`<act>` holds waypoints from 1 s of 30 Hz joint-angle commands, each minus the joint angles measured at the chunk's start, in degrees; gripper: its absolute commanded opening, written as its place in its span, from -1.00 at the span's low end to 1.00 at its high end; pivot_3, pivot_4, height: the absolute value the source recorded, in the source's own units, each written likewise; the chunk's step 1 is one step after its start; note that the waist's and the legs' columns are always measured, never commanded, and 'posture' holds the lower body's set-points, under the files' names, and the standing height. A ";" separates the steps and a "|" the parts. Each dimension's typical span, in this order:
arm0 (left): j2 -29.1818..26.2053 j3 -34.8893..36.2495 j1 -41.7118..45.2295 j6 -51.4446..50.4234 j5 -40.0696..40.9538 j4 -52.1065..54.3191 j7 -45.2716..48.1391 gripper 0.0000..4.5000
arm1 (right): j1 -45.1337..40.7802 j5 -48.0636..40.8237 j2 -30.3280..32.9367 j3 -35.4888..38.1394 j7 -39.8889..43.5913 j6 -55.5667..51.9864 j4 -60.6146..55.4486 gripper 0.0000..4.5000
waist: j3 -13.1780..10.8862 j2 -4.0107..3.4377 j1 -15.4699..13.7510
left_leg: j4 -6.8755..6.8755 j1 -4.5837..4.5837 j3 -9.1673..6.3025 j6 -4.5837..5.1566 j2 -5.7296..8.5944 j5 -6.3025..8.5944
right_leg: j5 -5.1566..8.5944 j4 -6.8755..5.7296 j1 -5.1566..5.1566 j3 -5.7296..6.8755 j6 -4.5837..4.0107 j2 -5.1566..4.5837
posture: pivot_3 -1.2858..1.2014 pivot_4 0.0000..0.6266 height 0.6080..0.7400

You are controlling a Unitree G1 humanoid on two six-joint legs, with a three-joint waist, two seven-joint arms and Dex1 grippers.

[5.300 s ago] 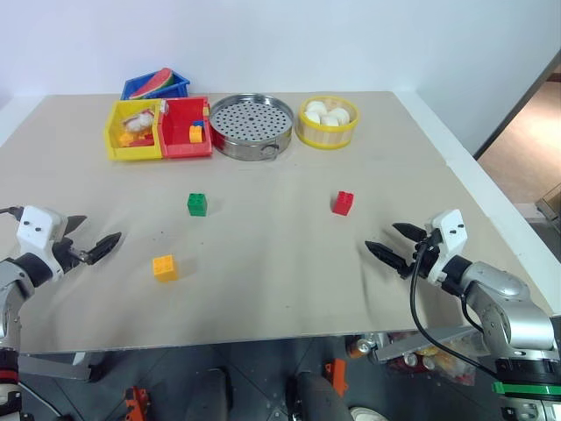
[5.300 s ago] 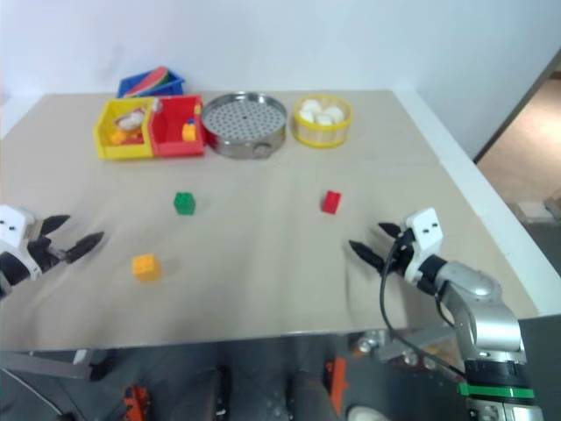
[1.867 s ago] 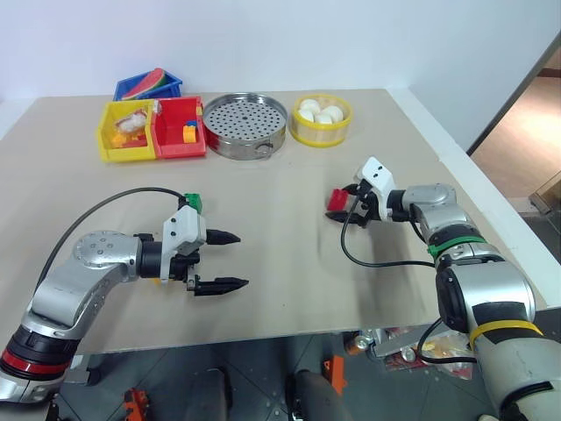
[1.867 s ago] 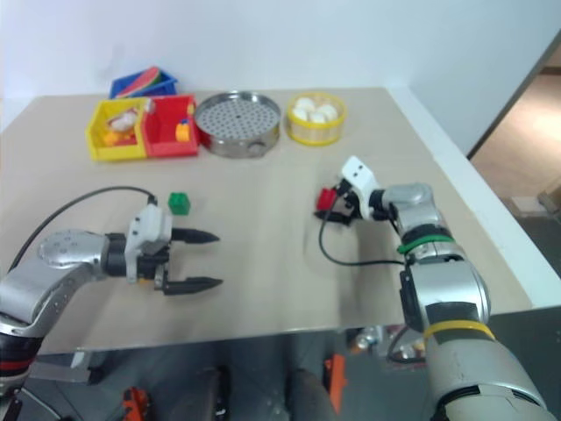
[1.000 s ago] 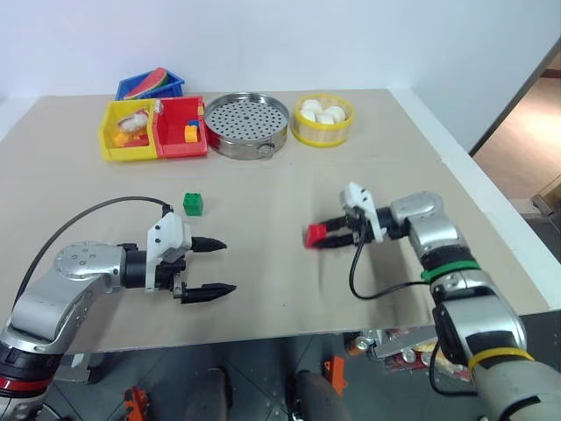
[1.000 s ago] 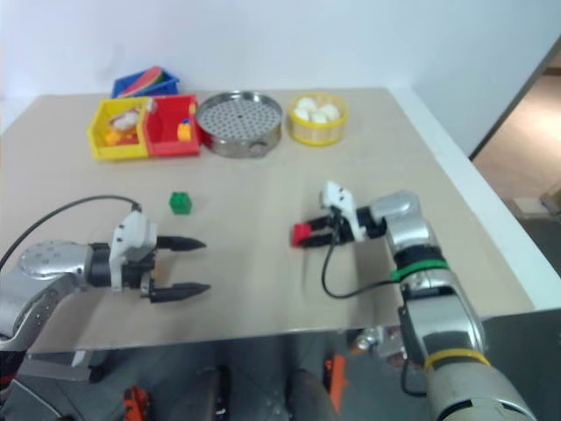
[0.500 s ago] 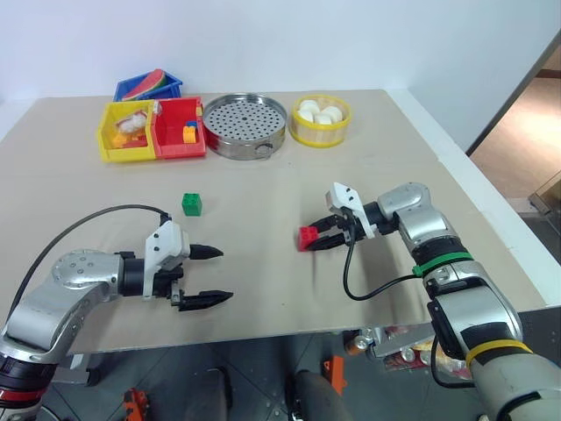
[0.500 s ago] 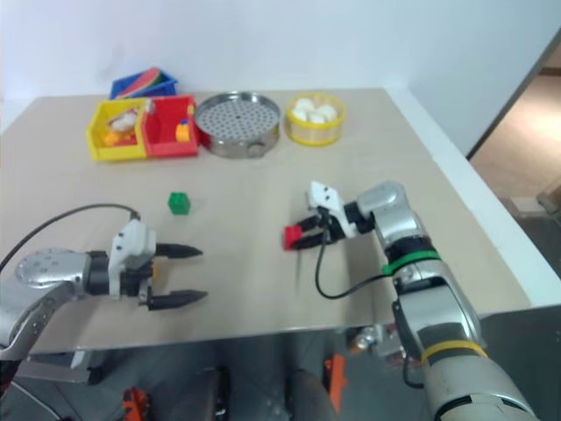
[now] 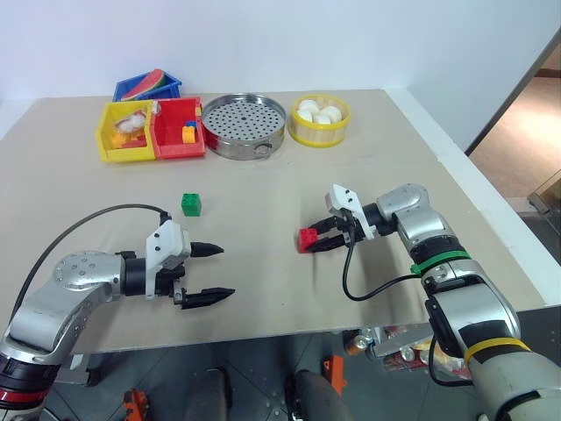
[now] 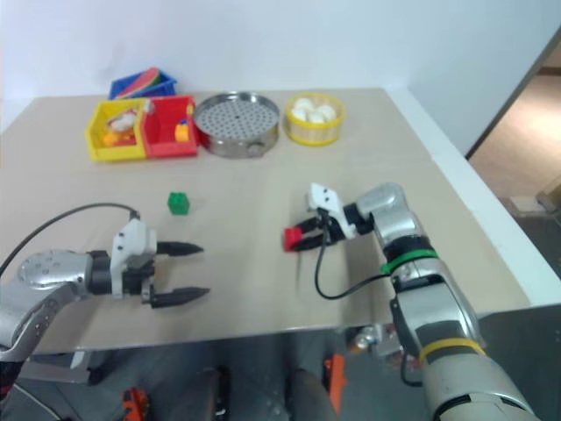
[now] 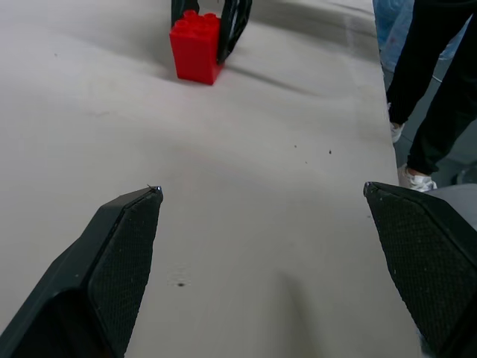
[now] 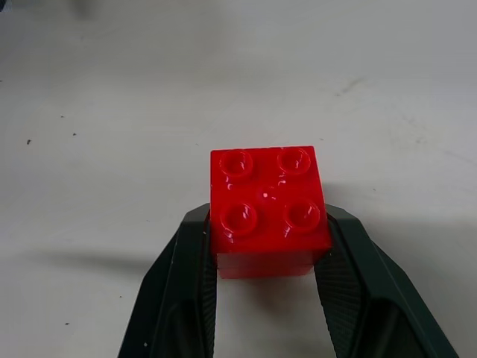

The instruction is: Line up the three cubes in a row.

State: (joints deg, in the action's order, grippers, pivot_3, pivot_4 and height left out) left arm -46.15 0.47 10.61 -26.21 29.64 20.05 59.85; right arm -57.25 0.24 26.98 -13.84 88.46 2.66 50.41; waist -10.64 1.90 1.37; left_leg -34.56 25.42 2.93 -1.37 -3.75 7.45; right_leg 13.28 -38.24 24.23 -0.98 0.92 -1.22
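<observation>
Right gripper (image 9: 320,242) is clamping the red cube (image 9: 308,239) for me, green cube (image 9: 191,204) sitting well off to its left, nearer my open left gripper (image 9: 210,273).

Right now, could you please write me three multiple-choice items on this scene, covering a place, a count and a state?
1. Where is the green cube?
A. in the red bin
B. on the table, apart from the bins
C. in the steamer tray

2. How many studs top the red cube?
A. two
B. four
C. six

3. What is the left gripper doing?
A. open, holding nothing
B. shut on the green cube
C. shut on the red cube

Answers: B, it sits alone on bare table; B, four studs show; A, its fingers are spread over bare table while the right gripper holds the red cube.
</observation>
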 commanded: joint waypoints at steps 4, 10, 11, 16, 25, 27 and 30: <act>4.31 1.94 2.34 9.83 -3.71 -2.08 -2.83 1.00 | 0.23 -2.30 0.85 -0.13 4.02 -2.74 -3.92 -0.44 | 0.00 0.00 -0.05 | -0.02 0.01 0.03 0.00 0.00 0.00 | -0.01 0.00 -0.01 -0.01 0.02 -0.02 | 0.03 -0.52 1.00; 6.89 1.17 2.74 13.85 -5.97 -3.35 -4.35 1.00 | 0.77 -3.50 1.64 -1.36 4.03 -4.02 -4.03 -0.44 | 0.00 0.01 -0.07 | -0.03 0.00 0.03 0.00 0.01 0.00 | -0.03 0.00 -0.01 -0.02 0.02 -0.02 | 0.03 -0.52 1.00; 7.18 1.14 2.74 14.18 -6.16 -3.45 -4.37 1.00 | 0.79 -3.49 1.59 -1.28 4.03 -3.91 -3.67 -0.44 | 0.00 0.01 -0.05 | -0.03 0.01 0.04 0.00 0.01 0.00 | -0.03 0.00 -0.01 -0.02 0.02 -0.02 | 0.03 -0.52 1.00; 7.40 1.13 2.07 13.08 -5.74 -3.03 -4.45 1.00 | 0.46 -3.12 1.05 -0.74 2.98 -1.96 -1.39 -0.44 | 0.00 0.01 -0.04 | -0.02 0.00 0.02 0.00 0.00 0.00 | -0.14 -0.01 0.00 -0.01 0.22 0.00 | 0.03 -0.52 1.00; 6.69 1.01 1.64 11.26 -5.49 -2.51 -4.20 1.00 | -0.36 -1.98 1.06 -1.10 2.22 1.36 1.49 0.28 | 0.01 0.01 -0.04 | -0.03 0.00 0.02 0.00 0.00 0.00 | -0.14 0.00 -0.01 -0.02 0.21 -0.01 | 0.03 -0.52 1.00; 6.59 1.06 1.61 11.07 -5.56 -2.51 -4.08 1.00 | -0.35 -2.28 0.90 -0.76 2.19 1.67 1.59 0.58 | 0.01 0.01 -0.04 | -0.03 0.00 0.03 0.00 0.00 0.00 | -0.14 0.00 -0.01 -0.02 0.21 -0.01 | 0.03 -0.52 1.00; 6.23 1.21 1.46 10.70 -5.69 -2.46 -3.92 1.00 | -0.07 -2.85 1.05 -0.32 2.21 2.24 0.76 0.99 | 0.01 0.01 -0.04 | -0.02 0.00 0.02 0.00 0.00 0.00 | -0.15 0.00 -0.01 -0.01 0.22 0.00 | 0.03 -0.52 1.00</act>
State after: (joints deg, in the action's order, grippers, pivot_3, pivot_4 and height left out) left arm -39.12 0.74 12.00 -15.51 23.58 16.25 55.59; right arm -56.47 -1.90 27.73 -15.56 88.58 3.71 52.40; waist -10.64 1.91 1.33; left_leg -34.58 25.42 2.95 -1.37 -3.75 7.45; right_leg 13.13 -38.24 24.22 -1.00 1.15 -1.22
